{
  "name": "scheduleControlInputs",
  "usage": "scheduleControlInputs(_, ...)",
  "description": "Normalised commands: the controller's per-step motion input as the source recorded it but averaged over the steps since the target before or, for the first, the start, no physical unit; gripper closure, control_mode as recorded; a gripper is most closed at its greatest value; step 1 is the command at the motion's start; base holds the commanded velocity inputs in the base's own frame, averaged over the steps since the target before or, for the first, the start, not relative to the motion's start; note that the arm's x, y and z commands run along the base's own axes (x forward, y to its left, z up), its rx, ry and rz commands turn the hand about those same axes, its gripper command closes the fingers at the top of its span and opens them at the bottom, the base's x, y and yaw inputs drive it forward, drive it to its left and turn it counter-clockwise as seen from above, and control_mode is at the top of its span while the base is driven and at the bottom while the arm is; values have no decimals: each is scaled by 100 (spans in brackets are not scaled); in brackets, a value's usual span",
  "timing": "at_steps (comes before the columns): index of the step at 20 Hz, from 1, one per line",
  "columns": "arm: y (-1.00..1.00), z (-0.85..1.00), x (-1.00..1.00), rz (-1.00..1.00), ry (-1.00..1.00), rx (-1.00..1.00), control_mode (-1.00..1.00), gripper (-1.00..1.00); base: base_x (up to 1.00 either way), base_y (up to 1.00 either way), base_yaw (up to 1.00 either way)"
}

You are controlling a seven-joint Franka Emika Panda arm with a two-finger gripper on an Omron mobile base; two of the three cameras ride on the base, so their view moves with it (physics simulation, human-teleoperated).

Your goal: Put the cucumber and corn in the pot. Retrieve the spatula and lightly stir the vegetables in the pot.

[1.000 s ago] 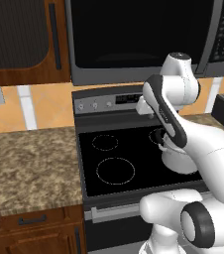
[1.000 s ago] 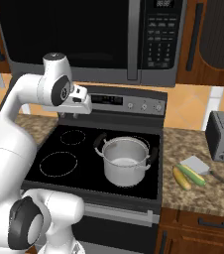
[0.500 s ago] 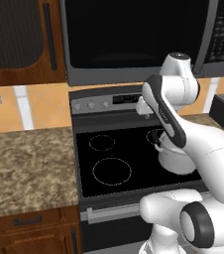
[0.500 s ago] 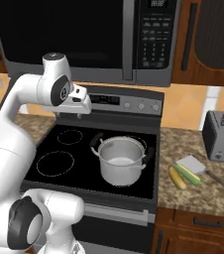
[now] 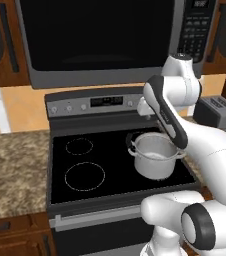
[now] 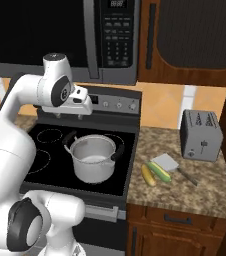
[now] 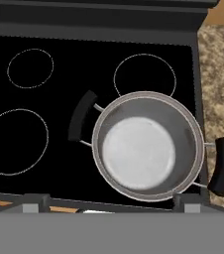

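Observation:
The steel pot (image 6: 92, 159) stands on the stove's front right burner with nothing in it; its bare bottom (image 7: 139, 149) and two black handles lie just below the hand. My gripper (image 6: 74, 114) hovers above the pot's front left, open, its fingertips (image 7: 37, 201) wide apart with nothing between them. On the granite counter to the right of the stove, the green cucumber (image 6: 161, 171) and the yellow corn (image 6: 148, 175) lie side by side. The spatula (image 6: 166, 161) rests just behind them, grey blade toward the stove and dark handle (image 6: 187, 176) pointing right.
A black glass stove (image 5: 80, 150) with a rear control panel sits under a microwave (image 6: 60, 35). A steel toaster (image 6: 201, 135) stands at the back of the right counter. Granite counter (image 5: 12, 170) runs left of the stove.
The whole picture has shifted left in both base views, so the base has driven to the right. The arm keeps its pose above the pot.

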Motion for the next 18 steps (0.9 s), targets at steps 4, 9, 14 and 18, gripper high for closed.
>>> scheduleControlInputs(4,0,0,0,0,0,0,100,-100,0,-54,0)
scheduleControlInputs(9,0,0,0,0,0,0,100,-100,0,-53,0)
scheduleControlInputs(14,0,0,0,0,0,0,100,-100,0,-55,0)
scheduleControlInputs(18,0,0,0,0,0,0,100,-100,5,-43,0)
